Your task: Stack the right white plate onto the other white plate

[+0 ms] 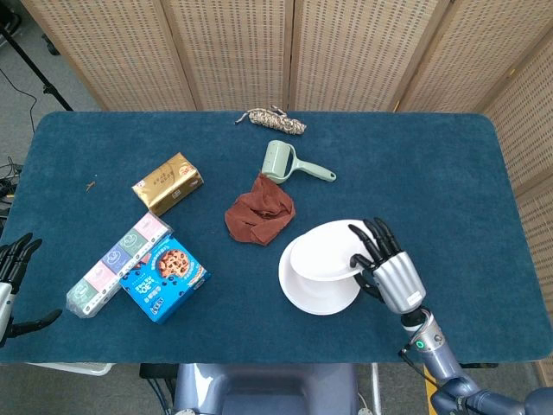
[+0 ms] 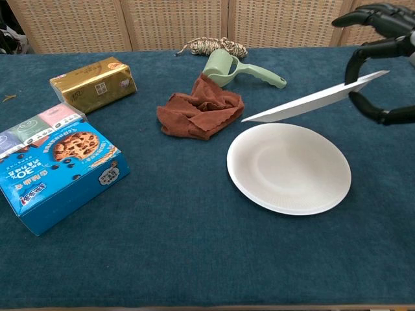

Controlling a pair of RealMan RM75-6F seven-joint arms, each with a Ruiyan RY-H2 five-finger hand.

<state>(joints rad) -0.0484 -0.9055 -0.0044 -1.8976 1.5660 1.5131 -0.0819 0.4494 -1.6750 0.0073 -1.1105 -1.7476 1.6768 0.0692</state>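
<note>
My right hand [image 1: 387, 266] [image 2: 379, 61] grips a white plate [image 1: 324, 251] [image 2: 311, 101] by its right rim. That plate hangs tilted in the air, its left edge lowest, right above the other white plate [image 1: 313, 292] [image 2: 288, 168], which lies flat on the blue table. The two plates are apart in the chest view. My left hand [image 1: 13, 275] shows at the far left edge of the head view, fingers apart and holding nothing.
A brown cloth [image 1: 260, 212] and a green roller [image 1: 289, 162] lie just behind the plates. A gold box [image 1: 168, 182], a tissue pack [image 1: 117, 264] and a blue cookie box [image 1: 163, 275] sit on the left. A rope bundle [image 1: 272, 119] lies at the back edge.
</note>
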